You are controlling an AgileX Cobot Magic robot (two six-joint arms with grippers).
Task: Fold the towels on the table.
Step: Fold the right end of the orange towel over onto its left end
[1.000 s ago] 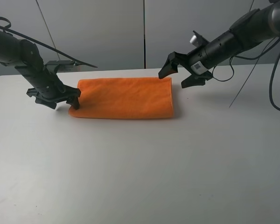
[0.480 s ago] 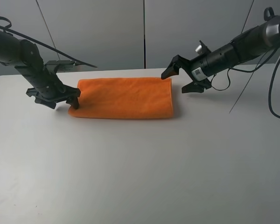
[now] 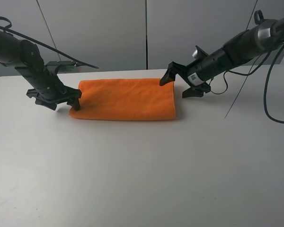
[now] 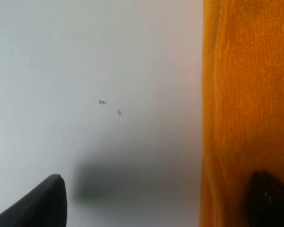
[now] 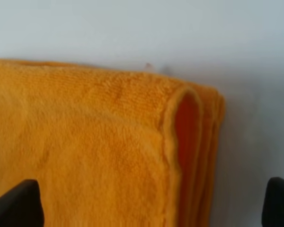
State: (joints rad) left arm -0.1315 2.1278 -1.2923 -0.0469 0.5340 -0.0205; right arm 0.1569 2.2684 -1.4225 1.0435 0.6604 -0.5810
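Note:
The orange towel [image 3: 125,98] lies folded into a long rectangle on the white table [image 3: 142,170], in the far half. My left gripper [image 3: 64,103] is open and low at the towel's left end. In the left wrist view [image 4: 156,208] one fingertip [image 4: 270,201] rests over the towel's edge [image 4: 246,94] and the other is over bare table [image 4: 85,61]. My right gripper [image 3: 179,86] is open at the towel's far right corner. In the right wrist view [image 5: 146,208] its fingers straddle the layered folded corner [image 5: 180,123]. A white label shows on my right gripper.
Grey wall panels stand behind the table's far edge [image 3: 132,71]. A dark flat object [image 3: 61,64] sits at the back left. Cables [image 3: 270,85] hang from the right arm over the table's right side. The table's near half lies in front of the towel.
My right arm has come down and shifted left, bringing its open gripper closer to the towel's far right corner. The left gripper and the towel have not moved.

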